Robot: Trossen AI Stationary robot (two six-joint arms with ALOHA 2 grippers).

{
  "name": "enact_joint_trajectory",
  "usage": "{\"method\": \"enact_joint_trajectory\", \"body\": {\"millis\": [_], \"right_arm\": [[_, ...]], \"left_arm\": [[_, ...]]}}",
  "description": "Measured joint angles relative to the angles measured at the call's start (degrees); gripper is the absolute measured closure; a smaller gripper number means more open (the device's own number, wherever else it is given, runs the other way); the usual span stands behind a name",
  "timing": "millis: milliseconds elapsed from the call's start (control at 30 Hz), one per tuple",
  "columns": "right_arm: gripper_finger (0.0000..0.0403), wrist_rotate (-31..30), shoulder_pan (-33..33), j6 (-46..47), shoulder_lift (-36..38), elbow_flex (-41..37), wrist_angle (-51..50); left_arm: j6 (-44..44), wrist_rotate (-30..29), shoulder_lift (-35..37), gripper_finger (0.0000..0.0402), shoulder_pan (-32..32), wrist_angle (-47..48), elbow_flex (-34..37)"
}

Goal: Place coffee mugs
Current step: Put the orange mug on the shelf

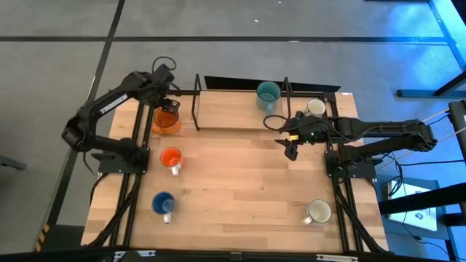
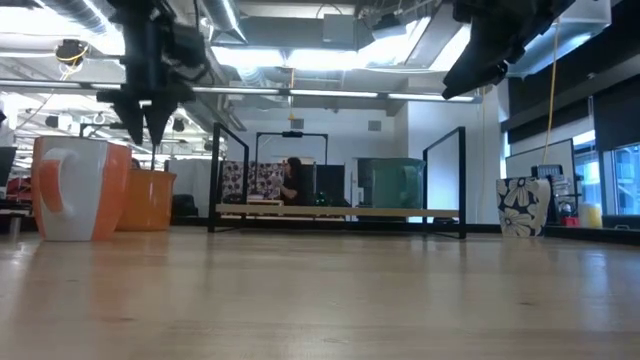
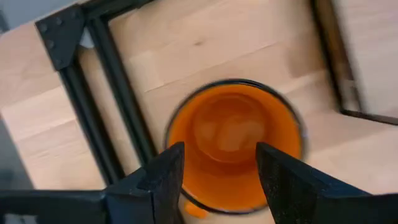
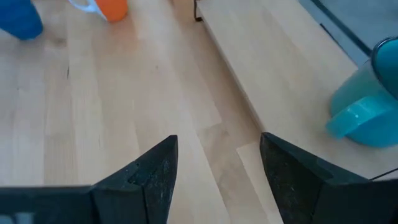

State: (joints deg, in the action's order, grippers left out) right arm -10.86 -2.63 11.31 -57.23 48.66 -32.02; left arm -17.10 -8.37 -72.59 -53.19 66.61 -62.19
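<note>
Upper left: my left gripper (image 1: 170,106), fingers apart, above the orange mug (image 1: 165,120); descending off-centre could strike its rim and tip it.

We see open table (image 1: 240,189) mid-span; rack posts (image 1: 196,102) and the frame rail (image 3: 112,106) crowd the big orange mug (image 1: 166,121), so access is from above.

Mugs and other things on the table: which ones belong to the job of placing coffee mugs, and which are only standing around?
Part of the job:
- large orange mug, under the open left gripper
- small orange mug
- blue mug
- teal mug
- white mug
- patterned mug
- black wire rack
- open right gripper, over bare wood

Just there:
- wooden table
- person in the room behind
</note>
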Motion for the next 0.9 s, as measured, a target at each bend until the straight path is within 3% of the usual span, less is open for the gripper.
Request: {"method": "enact_joint_trajectory", "body": {"millis": [233, 900], "right_arm": [[0.0189, 1.1, 0.0, -1.3, 0.0, 0.0, -1.1], [0.0189, 1.5, 0.0, -1.6, 0.0, 0.0, -1.1]], "left_arm": [[6.1, -1.6, -5.8, 0.0209, -3.1, -0.3, 0.0], [16.3, -3.7, -16.4, 0.0209, -4.0, -3.3, 0.0]]}}
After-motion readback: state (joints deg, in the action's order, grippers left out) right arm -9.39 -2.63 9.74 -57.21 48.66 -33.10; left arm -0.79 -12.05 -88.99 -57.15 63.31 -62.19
